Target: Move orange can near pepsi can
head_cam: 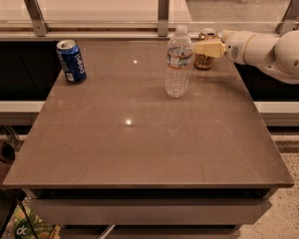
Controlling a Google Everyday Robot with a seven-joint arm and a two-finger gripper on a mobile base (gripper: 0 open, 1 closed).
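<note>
Grey-brown bench (pixel 139 148) fills the view. White arm (pixel 269 49) crosses its far right corner. Water bottle (pixel 178 63) stands mid-far. Pepsi can (pixel 72 61) far left; orange can (pixel 204 61) far right, gripper (pixel 209 48) against it, hold unclear.

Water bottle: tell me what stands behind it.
Behind it, slightly right, stands the orange can. The tool extends from the right across the can's upper part, hiding it; only the silver top and lower body show.

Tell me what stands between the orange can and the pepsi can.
In the camera view, a water bottle stands roughly between them, beside the orange can, where the gripper sits; otherwise bare tabletop.
</note>
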